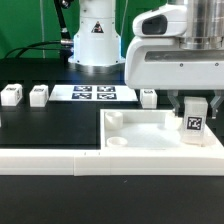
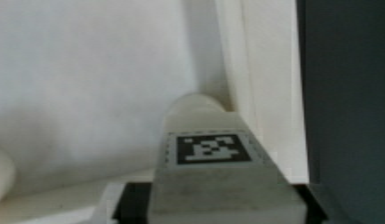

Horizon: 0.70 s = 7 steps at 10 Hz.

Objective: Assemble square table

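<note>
You have the fingers [image 1: 177, 108] pinching a tagged leg [image 1: 193, 122] from both sides. It stands upright on the square table [image 1: 150, 130], near that slab's edge at the exterior view's right. Another leg [image 1: 148, 97] sits on the counter [image 1: 50, 125] just beyond the slab.

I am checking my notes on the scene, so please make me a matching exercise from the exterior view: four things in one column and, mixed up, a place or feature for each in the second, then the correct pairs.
Things (exterior view):
1. rail
2. marker board
3. slab
4. leg at that view's far right

Places or features:
A. between the fingers of the gripper
B. has round sockets
C. long, nearest the camera
D. flat, in front of the robot base

Pairs: 1-C, 2-D, 3-B, 4-A.
</note>
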{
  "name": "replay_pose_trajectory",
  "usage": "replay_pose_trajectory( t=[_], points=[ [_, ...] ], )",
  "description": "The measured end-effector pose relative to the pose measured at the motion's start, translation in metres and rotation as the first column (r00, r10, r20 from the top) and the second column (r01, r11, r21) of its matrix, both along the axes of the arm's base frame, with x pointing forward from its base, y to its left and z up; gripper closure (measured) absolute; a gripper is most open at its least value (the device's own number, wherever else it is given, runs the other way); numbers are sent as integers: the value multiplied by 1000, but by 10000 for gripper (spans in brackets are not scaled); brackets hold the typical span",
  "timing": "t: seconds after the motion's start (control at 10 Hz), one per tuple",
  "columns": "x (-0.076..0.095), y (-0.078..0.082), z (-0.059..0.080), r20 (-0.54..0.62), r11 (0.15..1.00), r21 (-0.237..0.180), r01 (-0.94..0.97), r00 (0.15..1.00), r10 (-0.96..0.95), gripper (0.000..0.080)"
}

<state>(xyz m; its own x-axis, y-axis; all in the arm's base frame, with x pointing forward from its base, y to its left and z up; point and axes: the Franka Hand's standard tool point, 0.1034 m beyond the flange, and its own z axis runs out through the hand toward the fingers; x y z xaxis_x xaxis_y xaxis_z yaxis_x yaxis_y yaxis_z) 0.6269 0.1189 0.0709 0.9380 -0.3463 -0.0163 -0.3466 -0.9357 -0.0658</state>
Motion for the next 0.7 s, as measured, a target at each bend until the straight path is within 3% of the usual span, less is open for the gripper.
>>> replay_pose_trajectory(
  t=[0.3, 0.5, 0.7],
  points=[
    [3, 0, 1, -22, 910, -11, 414, 910, -414, 509],
    [3, 1, 2, -40, 709, -19, 705, 708, -705, 509],
    [3, 3, 0, -86, 448, -8, 894, 446, -891, 509]
  ],
)
